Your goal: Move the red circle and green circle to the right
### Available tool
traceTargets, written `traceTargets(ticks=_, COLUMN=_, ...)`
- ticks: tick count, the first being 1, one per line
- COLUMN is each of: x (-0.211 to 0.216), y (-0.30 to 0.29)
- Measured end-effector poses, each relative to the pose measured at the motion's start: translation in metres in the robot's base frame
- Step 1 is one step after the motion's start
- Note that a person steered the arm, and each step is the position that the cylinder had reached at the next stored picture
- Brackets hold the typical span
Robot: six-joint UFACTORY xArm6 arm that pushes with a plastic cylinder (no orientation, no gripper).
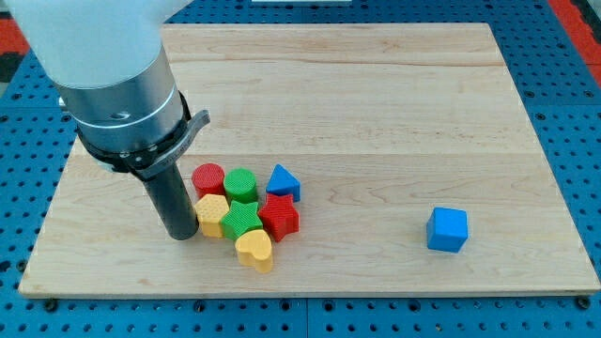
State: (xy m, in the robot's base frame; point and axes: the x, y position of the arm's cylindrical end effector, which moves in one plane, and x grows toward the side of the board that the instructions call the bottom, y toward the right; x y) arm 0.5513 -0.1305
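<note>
A: Where is my tip (180,234) right now?

B: Low on the wooden board (376,94), toward its left edge, touching or just beside the yellow hexagon (210,215). There's no claw on this arm, only the rod, so nothing is grasped.

A: And the two circles?

B: The red circle (208,178) and green circle (240,183) sit side by side, touching, just right of the rod, left of the board's centre.

A: What surrounds them?

B: A blue triangle (283,182) to their right; below, a green block (242,222), a red block (280,216) and a yellow heart (254,250). A blue cube (447,229) lies well apart, near the bottom right corner.
</note>
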Motion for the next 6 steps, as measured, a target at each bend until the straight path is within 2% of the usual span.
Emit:
traceTargets(ticks=1, x=-0.003, y=-0.043)
traceTargets(ticks=2, x=-0.042, y=-0.063)
traceTargets(ticks=4, x=-0.067, y=-0.026)
traceTargets(ticks=5, x=-0.056, y=-0.003)
traceTargets(ticks=6, x=-0.05, y=-0.005)
